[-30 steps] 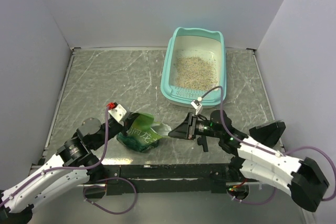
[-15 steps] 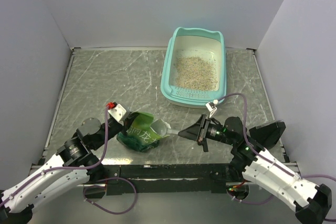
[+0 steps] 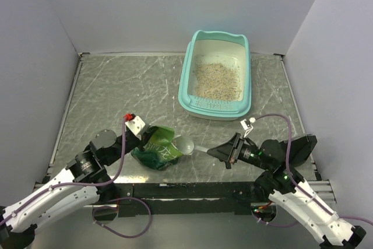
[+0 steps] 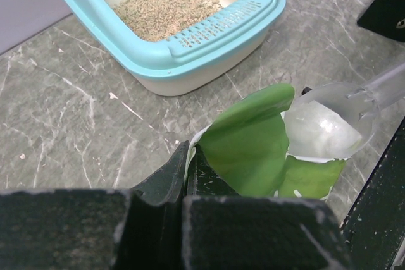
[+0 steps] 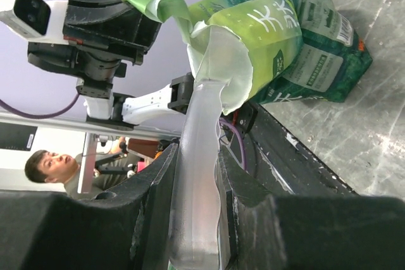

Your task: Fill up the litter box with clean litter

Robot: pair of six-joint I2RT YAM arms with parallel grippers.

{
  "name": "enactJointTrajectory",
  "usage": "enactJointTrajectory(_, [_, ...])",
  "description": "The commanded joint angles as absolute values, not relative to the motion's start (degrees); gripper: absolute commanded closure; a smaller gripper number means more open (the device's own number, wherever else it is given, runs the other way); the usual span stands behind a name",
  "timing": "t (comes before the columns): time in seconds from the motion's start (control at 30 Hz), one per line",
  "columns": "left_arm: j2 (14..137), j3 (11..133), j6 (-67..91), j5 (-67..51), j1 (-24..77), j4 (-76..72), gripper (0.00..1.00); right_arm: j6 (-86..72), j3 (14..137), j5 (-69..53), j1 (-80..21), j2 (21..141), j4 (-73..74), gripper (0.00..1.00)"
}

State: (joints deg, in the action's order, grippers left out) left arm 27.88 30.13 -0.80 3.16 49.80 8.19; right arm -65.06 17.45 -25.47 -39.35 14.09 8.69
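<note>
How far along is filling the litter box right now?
Done: a patch of clean litter lies in the litter box, bare white floor around it. In hand: the left tool pinches the green pouch at its edge, and the right tool holds a clear scoop, bowl at the pouch mouth. Left: more scoops, probably.

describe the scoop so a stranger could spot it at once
From the big teal litter box at the back, come toward the near edge to the green pouch. The scoop is the clear plastic piece with its bowl at the pouch's open mouth and its handle in the right gripper; nothing else here is see-through.
</note>
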Motion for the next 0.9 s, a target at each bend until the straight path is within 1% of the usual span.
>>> enactJointTrajectory(0.0, [29.0, 31.5, -0.4, 4.4, 50.5, 6.9, 0.99, -67.6, 14.2, -24.8, -38.9, 10.8, 11.7, 1.0])
enactJointTrajectory(0.3, [30.6, 31.3, -0.4, 7.0, 52.1, 7.1, 0.99, -70.5, 11.9, -24.2, -38.9, 1.9, 19.2, 1.0])
enactJointTrajectory(0.5, [30.7, 30.9, -0.4, 8.7, 52.2, 6.9, 0.99, -69.7, 15.5, -21.4, -38.8, -3.8, 29.9, 1.0])
enactJointTrajectory(0.87, [32.9, 31.1, -0.4, 10.5, 52.7, 6.9, 0.99, -71.0, 17.9, -17.5, -38.8, -11.8, 39.8, 1.0])
